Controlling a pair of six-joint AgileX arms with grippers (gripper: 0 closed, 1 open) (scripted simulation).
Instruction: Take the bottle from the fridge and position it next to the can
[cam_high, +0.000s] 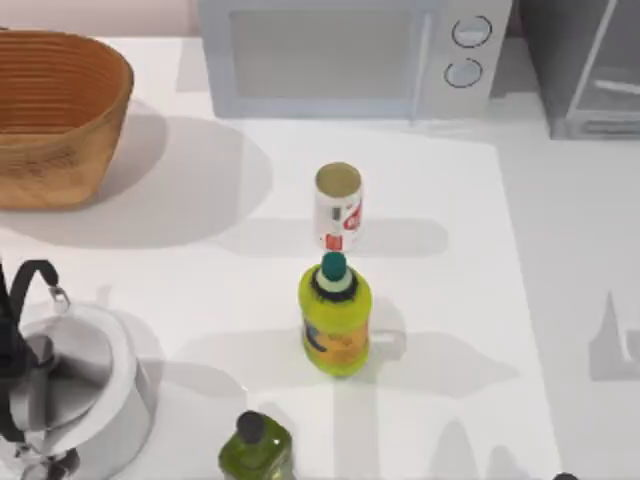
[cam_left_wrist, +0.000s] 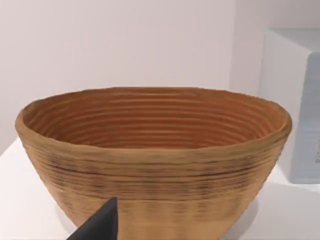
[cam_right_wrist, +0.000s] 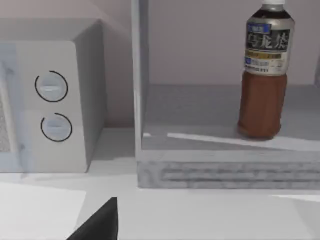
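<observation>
Right wrist view: bottle (cam_right_wrist: 263, 75) inside fridge (cam_right_wrist: 200, 165)

Bottles: you have three, the reddish-brown bottle (cam_right_wrist: 263, 75) in the fridge (cam_right_wrist: 200, 165), a yellow-green bottle (cam_high: 335, 315) and a small olive-green bottle (cam_high: 257, 447) on the table (cam_high: 450, 300).
Cans: you have one can (cam_high: 338, 206).
Baskets: one woven basket (cam_high: 55, 115).
Microwaves: one microwave (cam_high: 350, 55), with two dials.
Kettles: one metal kettle (cam_high: 70, 390).
Fridges: one.
</observation>
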